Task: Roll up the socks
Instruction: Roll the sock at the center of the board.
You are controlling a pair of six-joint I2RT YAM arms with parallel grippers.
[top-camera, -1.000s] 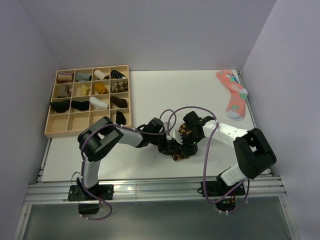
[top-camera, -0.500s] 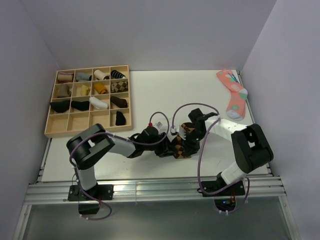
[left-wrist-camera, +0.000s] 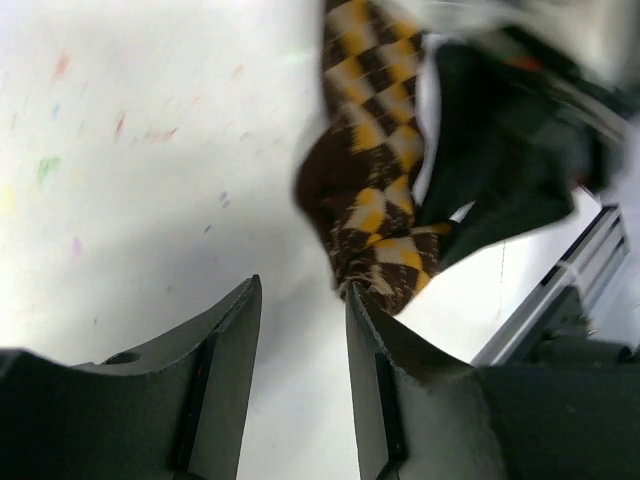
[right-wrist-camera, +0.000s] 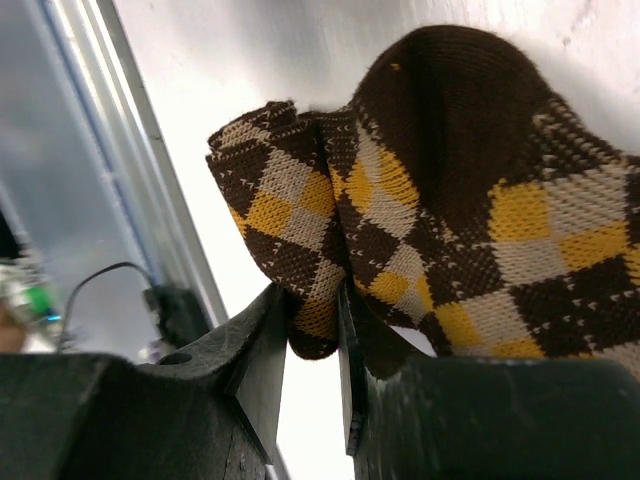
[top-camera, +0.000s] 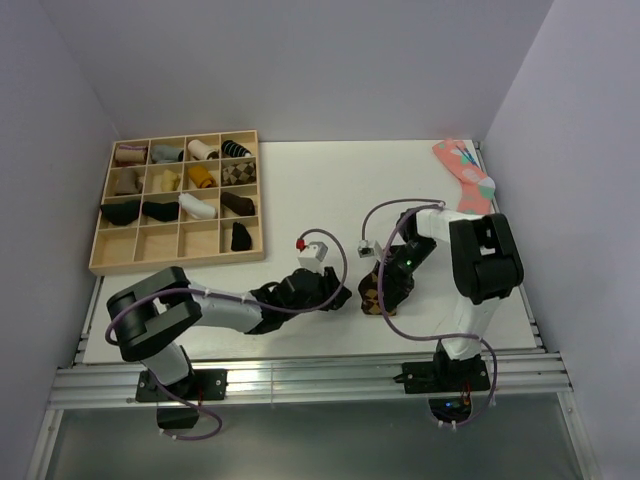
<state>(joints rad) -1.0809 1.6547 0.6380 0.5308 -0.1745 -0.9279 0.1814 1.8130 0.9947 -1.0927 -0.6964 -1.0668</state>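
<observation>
The dark brown knit sock with orange-tan argyle diamonds (right-wrist-camera: 430, 190) is bunched on the white table (top-camera: 300, 190), near its front edge. A fold is clamped by the right gripper (right-wrist-camera: 312, 312). The left gripper (left-wrist-camera: 300, 290) is held apart and empty, just beside the sock.

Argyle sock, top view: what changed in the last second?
The left gripper opened, let go of the argyle sock and drew back to the left; its jaws are now empty. The right arm folded in toward its own side, and the right gripper stays clamped on the sock's bunched edge. The wooden tray and pink sock did not move.
</observation>
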